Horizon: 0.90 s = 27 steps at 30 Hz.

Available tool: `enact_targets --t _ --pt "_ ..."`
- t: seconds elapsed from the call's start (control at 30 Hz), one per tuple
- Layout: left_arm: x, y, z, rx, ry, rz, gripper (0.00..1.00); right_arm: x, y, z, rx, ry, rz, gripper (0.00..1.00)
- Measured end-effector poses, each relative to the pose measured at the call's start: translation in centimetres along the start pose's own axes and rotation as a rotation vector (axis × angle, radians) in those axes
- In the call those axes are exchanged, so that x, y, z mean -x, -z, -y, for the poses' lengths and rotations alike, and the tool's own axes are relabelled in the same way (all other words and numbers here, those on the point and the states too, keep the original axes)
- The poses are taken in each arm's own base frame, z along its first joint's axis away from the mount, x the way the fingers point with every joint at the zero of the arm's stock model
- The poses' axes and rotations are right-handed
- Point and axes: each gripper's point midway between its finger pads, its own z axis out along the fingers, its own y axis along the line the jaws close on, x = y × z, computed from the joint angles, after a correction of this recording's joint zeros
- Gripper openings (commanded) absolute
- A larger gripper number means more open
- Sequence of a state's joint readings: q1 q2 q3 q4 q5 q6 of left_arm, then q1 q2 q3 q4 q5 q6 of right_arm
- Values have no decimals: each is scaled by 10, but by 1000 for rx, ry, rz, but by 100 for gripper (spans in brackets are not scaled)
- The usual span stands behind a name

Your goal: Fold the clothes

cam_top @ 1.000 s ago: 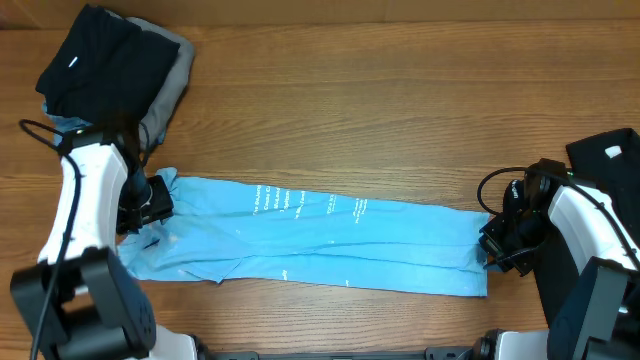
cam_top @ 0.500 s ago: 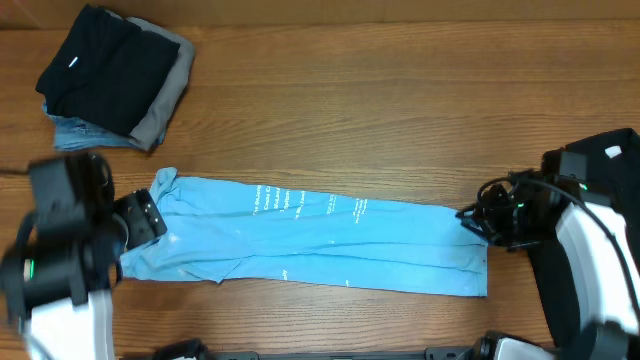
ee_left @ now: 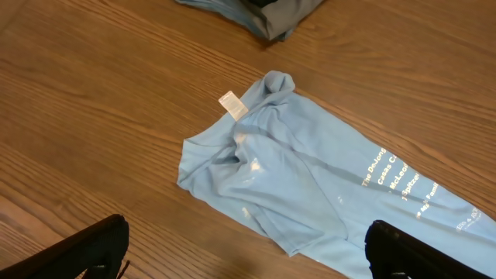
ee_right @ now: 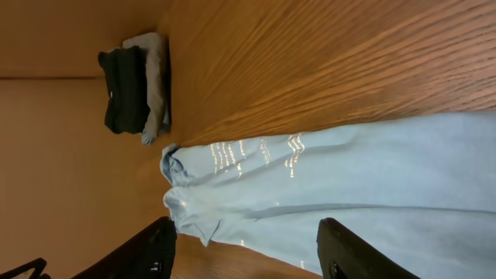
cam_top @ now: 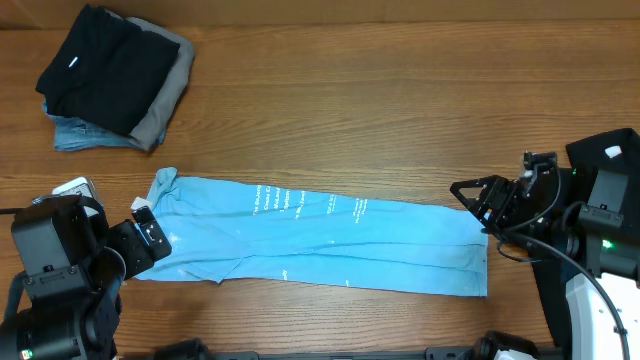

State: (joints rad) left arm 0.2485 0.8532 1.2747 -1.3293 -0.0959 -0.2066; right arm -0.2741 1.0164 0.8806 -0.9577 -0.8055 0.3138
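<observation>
T-shirt (cam_top: 320,235), light blue, in long folded strip along worktop's (cam_top: 380,110) front edge; stacked clothes (cam_top: 115,75), back left corner; left gripper (cam_top: 148,232) and right gripper (cam_top: 472,205) both spread, empty.

Light blue T-shirt (cam_top: 330,245) (white lettering (cam_top: 300,203)), black garment (cam_top: 100,62), brown wood-grain table (cam_top: 400,110).

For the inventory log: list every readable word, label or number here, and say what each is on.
Nothing can be read for certain.
White lettering on the light blue T-shirt: too blurred to quote.
Neck label of that shirt: white, any print too small.
White label on the black garment: too small to read.
</observation>
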Motion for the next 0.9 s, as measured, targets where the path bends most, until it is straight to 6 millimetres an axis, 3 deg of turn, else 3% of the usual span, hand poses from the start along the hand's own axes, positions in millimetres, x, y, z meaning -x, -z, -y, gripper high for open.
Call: enact_targets --t 0.33,0.57,0.67,0.77,0.9 --pt "-3 0 20 -112 0 -24 100 -1 0 1 -3 36 -2 69" --pt "-4 -11 27 -136 -6 -81 100 0 0 6 -35 53 5 70" --pt "-4 -20 28 -131 -10 -118 100 3 1 25 -142 36 26 72" --pt "-6 -32 30 -127 -29 -168 97 6 2 59 -307 -27 31 73" --pt "-15 -63 35 -131 -52 -294 93 14 -6 101 -474 -100 2 73"
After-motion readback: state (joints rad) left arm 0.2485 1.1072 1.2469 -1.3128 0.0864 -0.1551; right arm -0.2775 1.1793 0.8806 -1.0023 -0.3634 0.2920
